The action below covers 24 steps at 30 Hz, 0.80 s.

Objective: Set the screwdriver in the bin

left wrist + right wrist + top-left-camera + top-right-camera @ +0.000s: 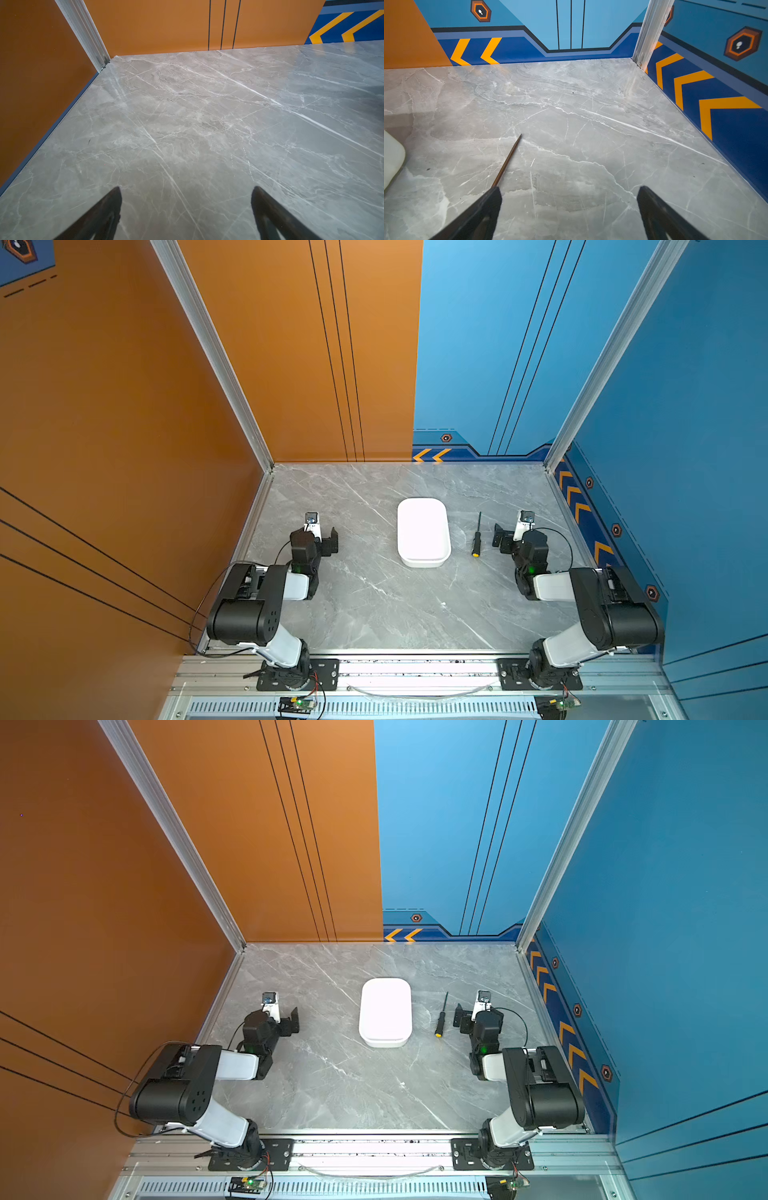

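Watching both top views, I saw the screwdriver (476,540) lying on the table (374,605), right of centre, between the bin (423,562) and right end effector (500,536); it and the left end effector (330,540) gaped empty.

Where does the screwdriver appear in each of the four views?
In a top view: the screwdriver lies on the table, just right of the white bin, with its yellow cap nearest the camera.
In a top view: same place, right of the bin.
Left wrist: not in it.
Right wrist: only its thin shaft shows, coming from behind one jaw of the right gripper.
Shared landmark: the bin, of which the right wrist view shows a corner.
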Motion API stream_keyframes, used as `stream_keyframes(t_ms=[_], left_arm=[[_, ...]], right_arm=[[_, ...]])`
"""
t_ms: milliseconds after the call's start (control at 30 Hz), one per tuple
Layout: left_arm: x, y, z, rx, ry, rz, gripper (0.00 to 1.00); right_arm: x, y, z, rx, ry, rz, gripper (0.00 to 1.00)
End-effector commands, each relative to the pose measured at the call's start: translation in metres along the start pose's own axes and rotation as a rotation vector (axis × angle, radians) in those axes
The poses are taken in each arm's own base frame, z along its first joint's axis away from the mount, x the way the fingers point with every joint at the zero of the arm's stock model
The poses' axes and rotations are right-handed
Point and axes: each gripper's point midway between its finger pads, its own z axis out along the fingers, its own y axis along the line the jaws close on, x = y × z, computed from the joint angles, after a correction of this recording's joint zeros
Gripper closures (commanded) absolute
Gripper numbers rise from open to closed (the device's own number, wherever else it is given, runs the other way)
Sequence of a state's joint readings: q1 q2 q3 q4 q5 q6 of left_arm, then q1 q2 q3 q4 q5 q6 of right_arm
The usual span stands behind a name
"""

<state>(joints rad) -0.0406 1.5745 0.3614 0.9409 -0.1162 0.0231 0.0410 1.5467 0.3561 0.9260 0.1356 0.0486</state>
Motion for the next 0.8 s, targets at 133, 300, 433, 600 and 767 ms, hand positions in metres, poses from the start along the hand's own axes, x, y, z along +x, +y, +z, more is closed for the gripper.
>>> stream_keyframes(t_ms=[133, 300, 433, 600, 767], left_arm=[[-0.0079, 0.0004, 0.0005, -0.005, -0.019, 0.012, 0.02], [-0.0074, 0.0003, 0.0004, -0.005, -0.018, 0.012, 0.02], [-0.0075, 0.0003, 0.0005, -0.005, -0.018, 0.012, 0.02], [-0.0074, 0.0003, 0.0004, -0.005, -0.018, 0.012, 0.02], [-0.0079, 0.0003, 0.0005, -0.005, -0.019, 0.012, 0.02]], right_arm=[[-0.0040, -0.0005, 0.0022, 0.001, -0.003, 0.006, 0.00], [-0.0039, -0.0004, 0.0028, -0.005, 0.000, 0.010, 0.00], [-0.0035, -0.0009, 0.0030, -0.007, 0.002, 0.013, 0.00], [-0.0035, -0.0012, 0.0029, -0.006, 0.001, 0.013, 0.00], [-0.0036, -0.0010, 0.0029, -0.005, 0.001, 0.012, 0.00]])
